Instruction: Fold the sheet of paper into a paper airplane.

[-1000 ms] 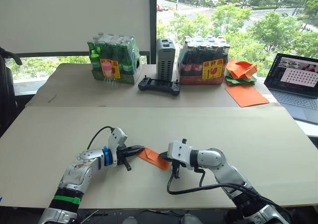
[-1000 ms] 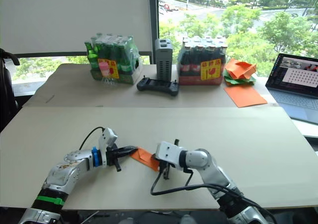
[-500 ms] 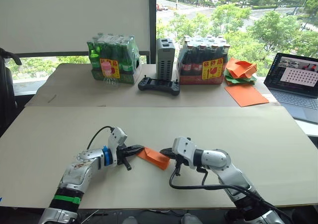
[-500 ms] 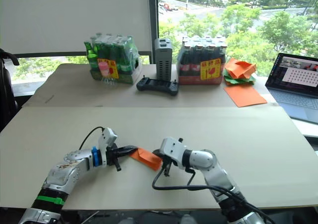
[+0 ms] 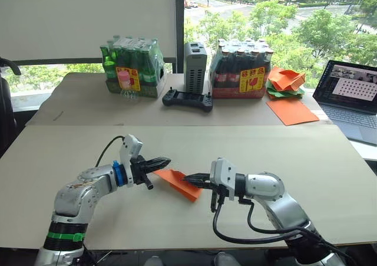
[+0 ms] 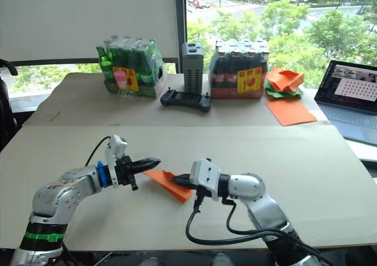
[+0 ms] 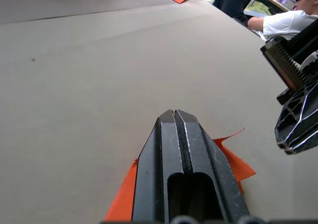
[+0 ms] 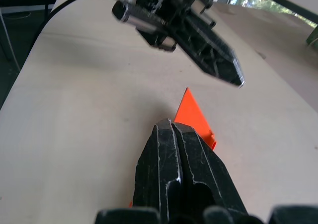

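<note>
The sheet of paper (image 5: pixel 179 183), a thin matte orange wedge with sharp creased edges, is seen flat on the pale smooth table (image 5: pixel 235 145), its long axis running from 10 to 4 o'clock. It lies between two grippers: the left gripper (image 5: pixel 163 161) hangs at its 10 o'clock end, the right gripper (image 5: pixel 189 179) just over its 3 o'clock edge, slightly nearer. Both pairs of black fingers are pressed together on nothing

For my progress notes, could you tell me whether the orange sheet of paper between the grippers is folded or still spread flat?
Folded: the orange sheet of paper is a narrow pointed wedge with layered edges, lying on the table.
</note>
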Action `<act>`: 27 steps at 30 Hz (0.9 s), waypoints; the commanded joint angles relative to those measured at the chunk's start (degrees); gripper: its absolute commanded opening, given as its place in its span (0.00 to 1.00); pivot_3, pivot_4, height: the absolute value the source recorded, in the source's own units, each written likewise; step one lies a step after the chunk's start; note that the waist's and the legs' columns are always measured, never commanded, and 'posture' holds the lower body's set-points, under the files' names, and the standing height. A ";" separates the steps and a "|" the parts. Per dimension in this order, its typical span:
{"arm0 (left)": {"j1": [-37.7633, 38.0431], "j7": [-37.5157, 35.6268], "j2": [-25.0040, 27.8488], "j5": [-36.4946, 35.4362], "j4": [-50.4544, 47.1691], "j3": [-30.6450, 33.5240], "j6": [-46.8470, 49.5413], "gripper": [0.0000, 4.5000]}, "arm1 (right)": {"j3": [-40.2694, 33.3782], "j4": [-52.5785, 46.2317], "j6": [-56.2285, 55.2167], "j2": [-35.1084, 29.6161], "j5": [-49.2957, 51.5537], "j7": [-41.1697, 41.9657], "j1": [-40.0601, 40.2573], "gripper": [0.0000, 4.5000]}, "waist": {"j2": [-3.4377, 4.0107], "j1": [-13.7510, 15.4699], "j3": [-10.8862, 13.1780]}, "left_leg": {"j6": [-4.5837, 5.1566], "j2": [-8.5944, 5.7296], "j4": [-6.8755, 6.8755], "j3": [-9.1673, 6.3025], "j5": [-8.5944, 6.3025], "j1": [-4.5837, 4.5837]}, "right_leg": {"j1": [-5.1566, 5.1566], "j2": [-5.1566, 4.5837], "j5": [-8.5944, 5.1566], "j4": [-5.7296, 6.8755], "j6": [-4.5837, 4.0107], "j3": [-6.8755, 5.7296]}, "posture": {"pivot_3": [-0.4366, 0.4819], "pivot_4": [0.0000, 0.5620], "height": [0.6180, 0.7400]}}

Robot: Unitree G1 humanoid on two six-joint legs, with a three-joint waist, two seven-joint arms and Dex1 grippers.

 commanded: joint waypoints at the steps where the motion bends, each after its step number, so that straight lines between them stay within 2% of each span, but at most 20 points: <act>1: -1.13 1.17 1.59 -4.47 -4.36 3.38 2.75 0.00 | 0.19 -1.77 1.51 -1.09 1.15 1.09 0.11 0.01 | -0.02 -0.03 0.02 | 0.00 0.00 0.00 0.00 0.00 0.00 | 0.00 0.00 0.00 0.00 0.00 0.00 | 0.48 0.27 1.00; 7: 0.49 3.17 3.35 -8.76 -8.04 6.33 5.42 0.00 | 0.73 -0.45 3.92 -1.85 -1.06 -0.61 0.01 0.01 | -0.10 -0.02 0.07 | 0.00 0.00 0.00 0.00 0.00 -0.03 | -0.02 0.00 0.01 -0.02 -0.02 0.00 | 0.48 0.27 1.00; 8: 0.87 3.49 3.48 -9.06 -8.20 6.59 5.48 0.00 | 0.58 -0.60 4.80 -1.73 -0.77 -0.77 -0.03 0.14 | -0.10 -0.02 0.07 | 0.00 0.00 0.00 0.00 0.00 -0.03 | -0.02 0.00 0.01 -0.03 -0.02 0.00 | 0.48 0.27 1.00; 11: 1.76 4.77 3.37 -9.46 -8.28 6.98 5.38 0.00 | 0.58 -0.99 6.36 -1.59 -0.53 -1.07 -0.18 0.35 | -0.12 -0.01 0.08 | 0.00 0.00 0.00 0.00 0.00 -0.03 | -0.02 0.00 0.03 -0.02 -0.05 0.00 | 0.48 0.27 1.00; 27: 3.29 7.38 2.49 -9.79 -7.99 6.15 3.68 0.00 | -0.03 1.38 16.06 0.87 -0.01 -4.56 -3.58 0.35 | -0.15 0.00 0.11 | 0.00 -0.01 0.01 0.00 0.00 -0.09 | -0.06 0.00 0.09 -0.03 -0.16 0.00 | 0.48 0.27 1.00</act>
